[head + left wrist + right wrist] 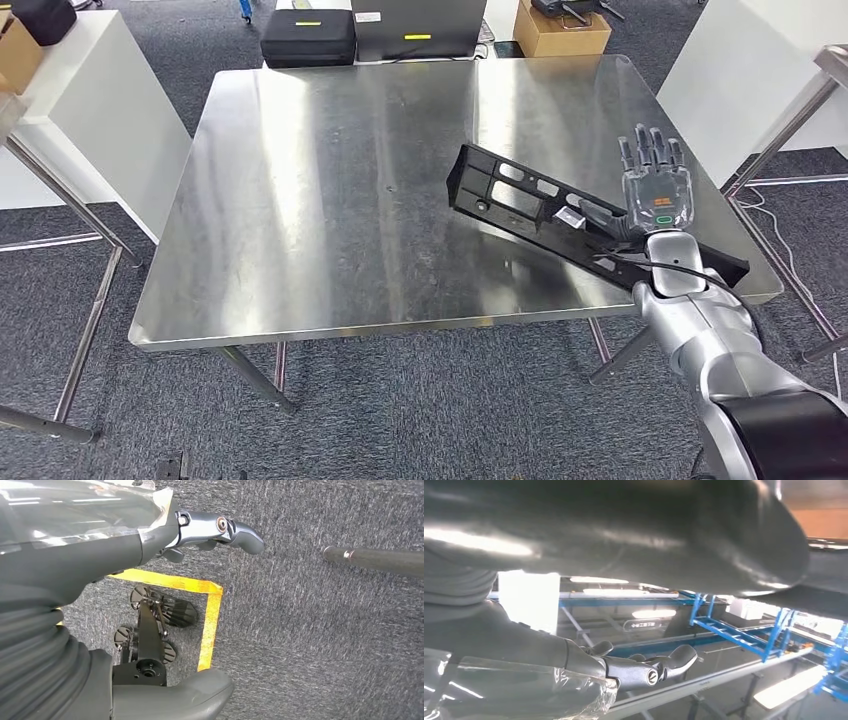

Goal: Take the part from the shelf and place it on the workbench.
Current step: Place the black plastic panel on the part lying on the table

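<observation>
The part (510,195) is a long black slotted bracket lying slantwise across the right side of the steel workbench (330,200). Its far end points toward the table's middle and its near end reaches the front right corner. My right hand (655,185) is over the part's near half, fingers stretched straight and apart, thumb lying across the part's top. In the right wrist view the fingers (644,670) are extended with nothing between them. My left hand (215,530) hangs over the carpet, fingers apart and holding nothing.
A black case (308,38) and a cardboard box (560,30) sit on a white surface beyond the table. White cabinets stand at the left (90,110) and right (750,70). Yellow floor tape (210,620) and a dark pole (375,560) lie below my left hand.
</observation>
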